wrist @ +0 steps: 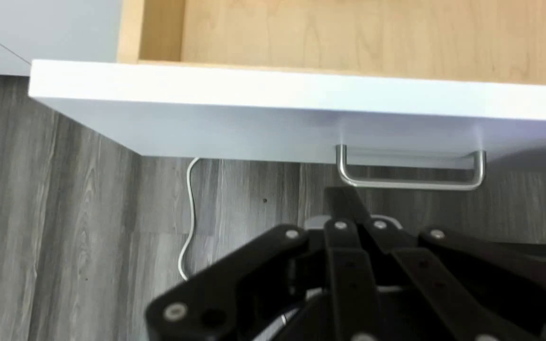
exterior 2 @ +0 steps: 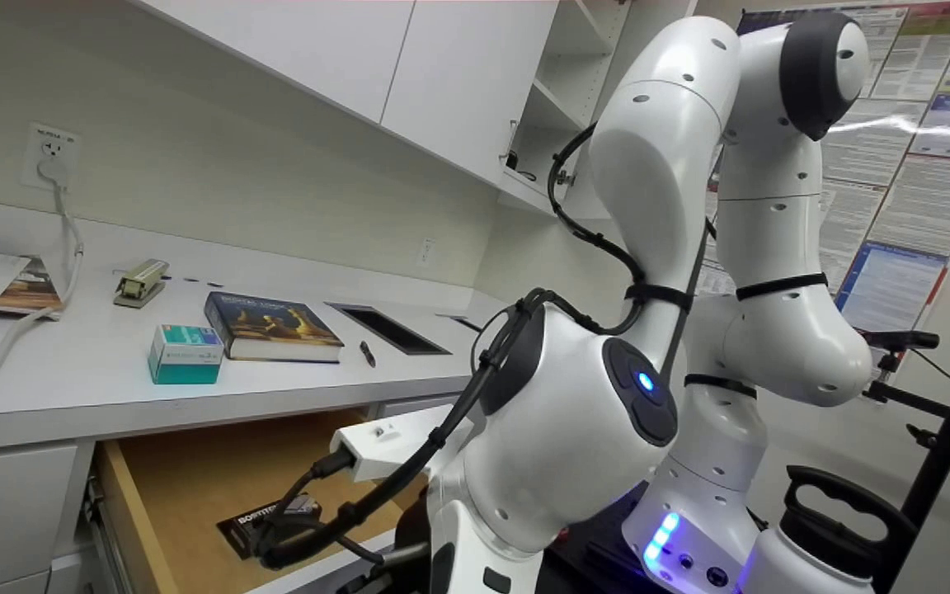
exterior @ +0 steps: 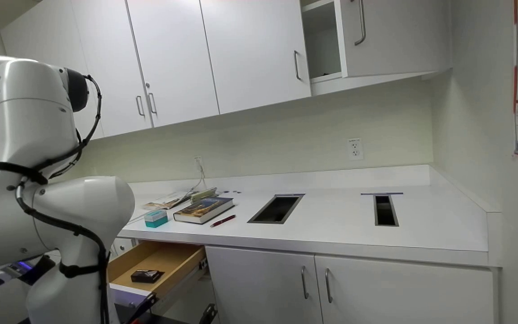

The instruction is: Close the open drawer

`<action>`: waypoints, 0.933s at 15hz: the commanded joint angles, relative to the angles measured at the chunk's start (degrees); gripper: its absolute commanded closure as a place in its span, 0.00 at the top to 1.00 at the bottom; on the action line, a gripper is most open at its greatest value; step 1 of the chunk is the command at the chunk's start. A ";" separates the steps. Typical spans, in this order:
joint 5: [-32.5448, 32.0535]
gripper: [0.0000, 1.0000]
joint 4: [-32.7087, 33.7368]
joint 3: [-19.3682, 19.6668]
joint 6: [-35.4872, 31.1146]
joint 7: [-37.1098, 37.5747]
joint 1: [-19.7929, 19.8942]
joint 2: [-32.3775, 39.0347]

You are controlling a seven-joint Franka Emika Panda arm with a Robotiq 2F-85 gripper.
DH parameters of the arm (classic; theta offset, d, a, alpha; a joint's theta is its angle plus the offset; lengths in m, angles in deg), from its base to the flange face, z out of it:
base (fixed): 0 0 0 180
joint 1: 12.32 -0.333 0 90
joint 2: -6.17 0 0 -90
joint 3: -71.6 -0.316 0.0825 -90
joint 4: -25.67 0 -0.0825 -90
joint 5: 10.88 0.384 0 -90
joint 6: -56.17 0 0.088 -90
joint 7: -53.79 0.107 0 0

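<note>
The drawer stands open under the counter, with its tan wooden interior showing in both exterior views [exterior: 180, 272] [exterior 2: 133, 516]. In the wrist view its white front panel [wrist: 235, 130] runs across the upper part, with a slim metal handle [wrist: 410, 184] at right of centre. A small dark box [exterior: 146, 276] lies in the drawer; it also shows in an exterior view [exterior 2: 265, 521]. My gripper [wrist: 346, 192] has its fingertips together with nothing between them. In the wrist view the tips appear just below the handle's left end; whether they touch it I cannot tell. The arm mostly hides the gripper in one exterior view.
The counter [exterior: 322, 234] above the drawer carries a book [exterior: 203, 210], a teal and white box [exterior: 156, 218] and a pen [exterior: 223, 220]. Closed cabinet doors [exterior: 263, 288] stand beside the drawer. A white cable [wrist: 190, 213] lies on the floor.
</note>
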 commanded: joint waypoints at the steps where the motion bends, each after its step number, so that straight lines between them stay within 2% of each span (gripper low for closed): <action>1: -7.40 0.00 2.63 0.59 1.99 6.36 1.43 3.43; 4: -10.74 0.00 3.60 0.94 4.30 9.85 2.43 5.69; 10: -18.62 0.00 4.45 0.89 13.28 18.72 2.60 6.81; 14: -21.90 0.00 4.47 1.21 16.82 21.13 3.96 7.17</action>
